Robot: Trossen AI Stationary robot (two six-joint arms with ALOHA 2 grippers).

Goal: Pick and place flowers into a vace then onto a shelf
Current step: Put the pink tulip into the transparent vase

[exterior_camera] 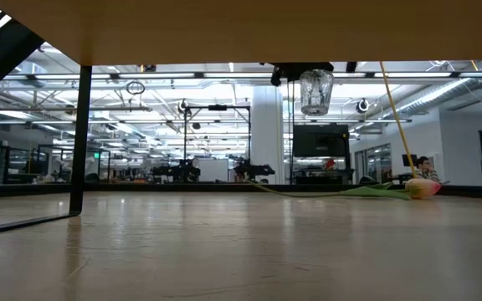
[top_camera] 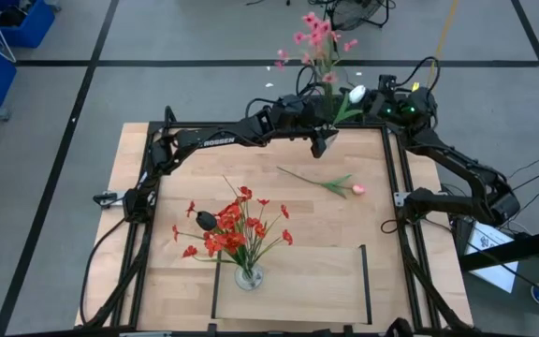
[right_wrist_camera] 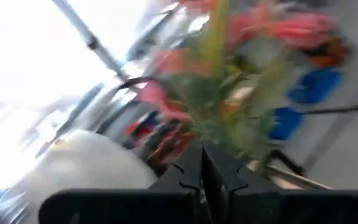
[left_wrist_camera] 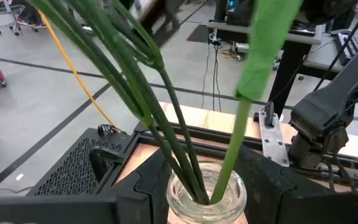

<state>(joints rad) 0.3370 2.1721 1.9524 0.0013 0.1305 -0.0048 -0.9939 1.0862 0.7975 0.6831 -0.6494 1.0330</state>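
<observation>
My left gripper (left_wrist_camera: pixel 207 200) is shut on a clear glass vase (exterior_camera: pixel 316 90) above the table's far edge. The vase holds pink blossom sprays (top_camera: pixel 318 37) and a white tulip (top_camera: pixel 356 94). My right gripper (right_wrist_camera: pixel 204 155) is shut just right of the white bud. A pink-red tulip (top_camera: pixel 330 183) lies flat on the tabletop. A second vase (top_camera: pixel 248 276) with red sprays (top_camera: pixel 237 229) stands on the shelf (top_camera: pixel 298 285) near the front edge. My left gripper pinches the vase's neck (left_wrist_camera: pixel 185 202) between its two fingers (left_wrist_camera: pixel 138 196), one on each side just below the rim. The fingers come in about level from the table's left. The vase hangs upright, lifted clear of the table, its stems (left_wrist_camera: pixel 166 124) leaning out of the mouth. Whether my right gripper touches the white tulip, I cannot tell.
Black frame rails (top_camera: pixel 396 187) run along the table's left and right sides. The shelf's thin black uprights (top_camera: pixel 363 271) stand at its short ends. Bare tabletop (top_camera: pixel 279 201) lies between the lying tulip and the shelf.
</observation>
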